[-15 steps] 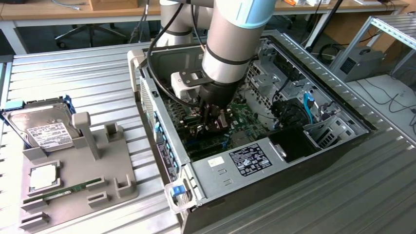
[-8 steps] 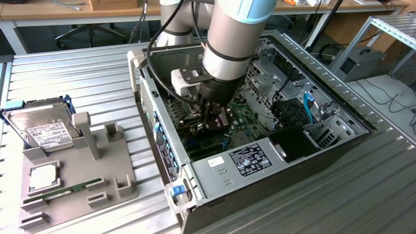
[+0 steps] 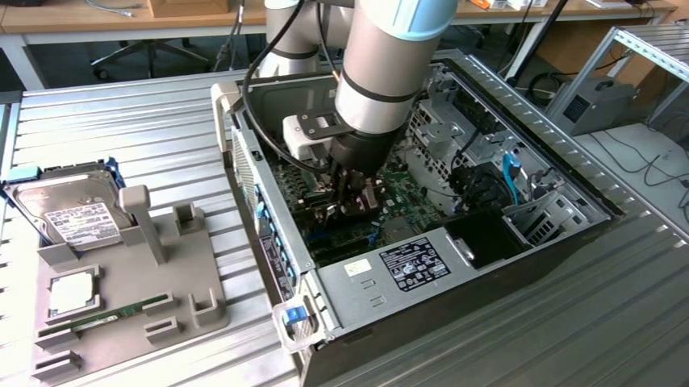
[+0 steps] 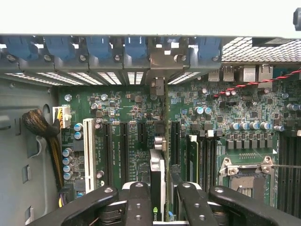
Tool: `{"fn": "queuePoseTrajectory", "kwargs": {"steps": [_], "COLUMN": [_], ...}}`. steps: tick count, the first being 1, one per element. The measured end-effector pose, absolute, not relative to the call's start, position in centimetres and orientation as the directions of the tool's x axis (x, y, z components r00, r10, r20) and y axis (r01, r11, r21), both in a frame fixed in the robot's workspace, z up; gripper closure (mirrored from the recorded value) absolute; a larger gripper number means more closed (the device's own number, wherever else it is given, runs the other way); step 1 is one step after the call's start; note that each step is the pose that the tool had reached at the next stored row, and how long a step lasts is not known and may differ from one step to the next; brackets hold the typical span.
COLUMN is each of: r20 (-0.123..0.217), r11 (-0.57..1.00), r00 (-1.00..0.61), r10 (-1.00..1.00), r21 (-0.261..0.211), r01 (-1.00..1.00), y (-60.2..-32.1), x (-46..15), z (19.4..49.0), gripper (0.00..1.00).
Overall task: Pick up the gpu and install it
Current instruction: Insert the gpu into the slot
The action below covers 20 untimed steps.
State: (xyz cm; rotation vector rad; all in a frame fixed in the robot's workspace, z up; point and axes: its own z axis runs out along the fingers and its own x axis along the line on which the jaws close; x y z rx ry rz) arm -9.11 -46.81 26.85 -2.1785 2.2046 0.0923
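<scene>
An exterior camera is looking down steeply from above my table (image 3: 140, 105), facing the open computer case (image 3: 356, 310). My wrist camera is hovering close, sharing the motherboard (image 4: 131, 113) toward twelve o'clock.

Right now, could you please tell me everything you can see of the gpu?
The gpu stands on edge between the gripper's black fingers, which are shut on it. In the wrist view it shows as a thin card seen edge-on, black with a pale strip and a small green logo near the grip. Its silver end bracket reaches the case's rear slot row. It sits over the green motherboard, in line with the expansion slots; whether it is fully seated cannot be told.
</scene>
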Motion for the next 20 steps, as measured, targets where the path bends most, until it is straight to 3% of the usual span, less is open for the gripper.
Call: {"fn": "queuePoseTrajectory", "kwargs": {"steps": [20], "r20": [-0.071], "r11": [0.01], "r00": [-0.011], "r10": [-0.997], "r21": [0.012], "r01": [-1.0], "y": [-46.81], "x": [-9.67], "z": [26.73], "gripper": [0.73]}}
